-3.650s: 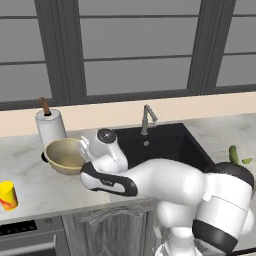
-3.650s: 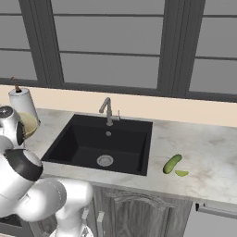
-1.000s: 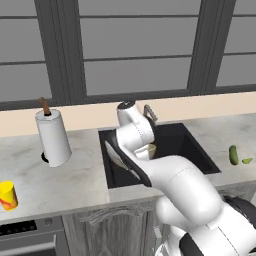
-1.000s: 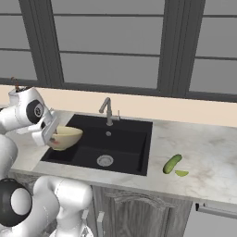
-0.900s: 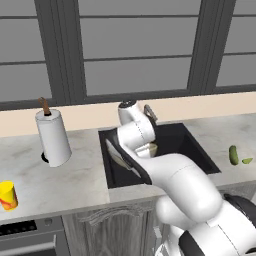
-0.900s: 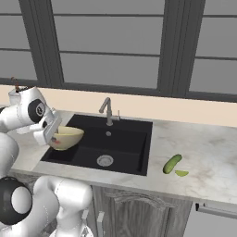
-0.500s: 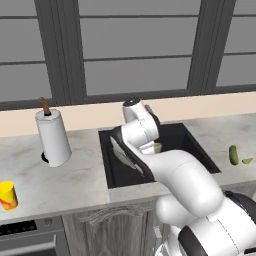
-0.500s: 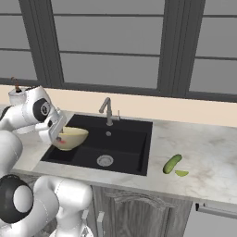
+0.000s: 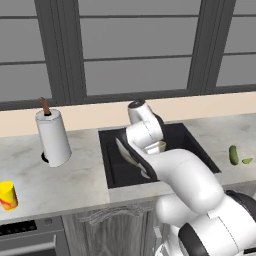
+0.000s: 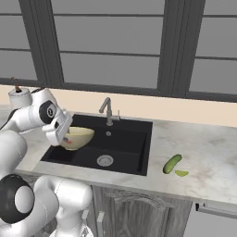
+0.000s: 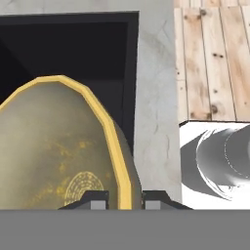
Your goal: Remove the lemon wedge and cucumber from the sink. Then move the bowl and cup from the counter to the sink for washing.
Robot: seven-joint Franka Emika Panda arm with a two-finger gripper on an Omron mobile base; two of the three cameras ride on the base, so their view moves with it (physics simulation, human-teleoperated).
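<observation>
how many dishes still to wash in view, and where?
2. The bowl is held by the gripper over the left side of the sink. The cup stands on the counter at far left. More may be hidden behind the arm.

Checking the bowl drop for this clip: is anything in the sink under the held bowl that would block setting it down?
Nothing visible does. The gripper pinches the bowl by its rim over the left side of the sink; the black floor around the drain looks bare. The cucumber lies on the counter to the right.
</observation>
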